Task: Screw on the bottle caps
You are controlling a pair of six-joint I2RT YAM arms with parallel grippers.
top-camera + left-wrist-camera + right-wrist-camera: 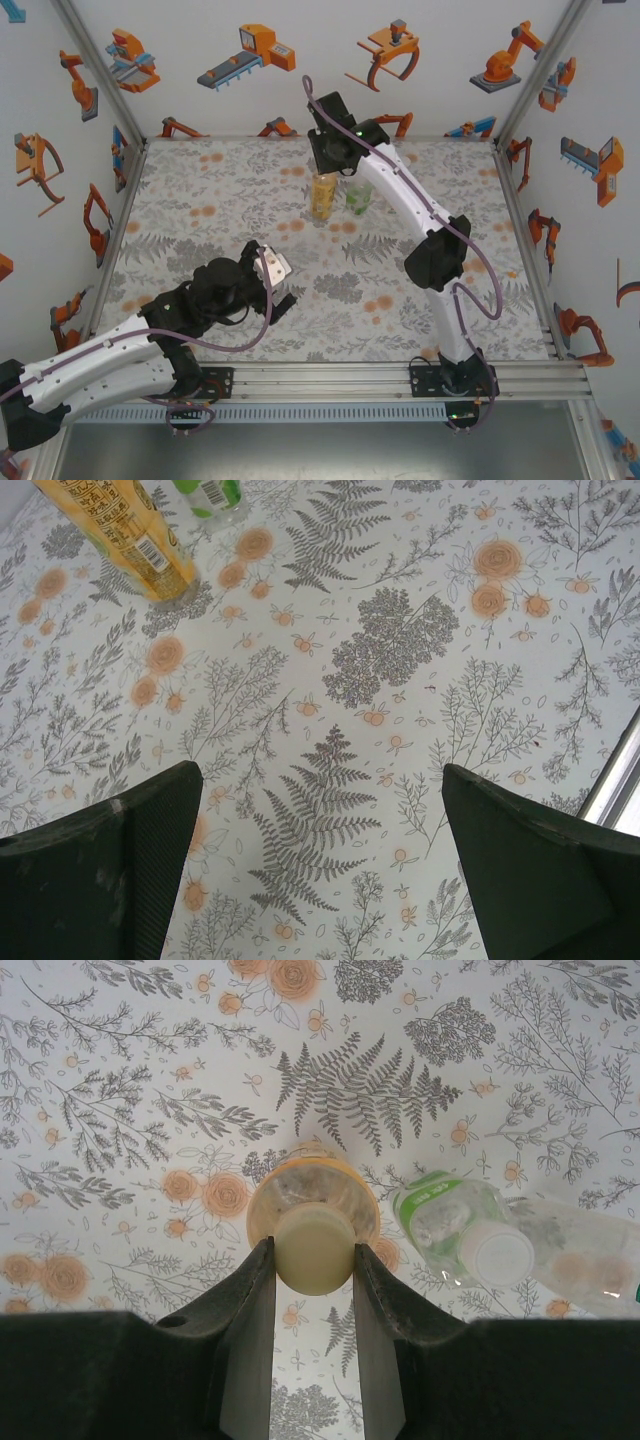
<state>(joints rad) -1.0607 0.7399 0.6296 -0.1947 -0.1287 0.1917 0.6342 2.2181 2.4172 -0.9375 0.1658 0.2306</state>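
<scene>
My right gripper (pixel 313 1247) is shut on the yellowish bottle cap (pixel 314 1252), which sits on top of the upright amber-yellow bottle (pixel 312 1188). From above, that gripper (pixel 330 165) hangs over the amber bottle (pixel 323 196) at the far middle of the mat. Just to its right stands the green-labelled bottle (pixel 437 1215) (pixel 359 198) with a white cap (pixel 497 1253) at its top end. Beside it lies the blurred shape of a colourless bottle (pixel 585 1260). My left gripper (pixel 281 285) (pixel 321 770) stands open over bare mat, nothing between its fingers. It is well short of the amber bottle (pixel 130 535).
A flower-and-fern printed mat (pixel 200 200) covers the table, walled at the back and both sides. A metal rail (pixel 400 375) runs along the near edge, and the right arm's elbow (pixel 437 255) stands over the right middle.
</scene>
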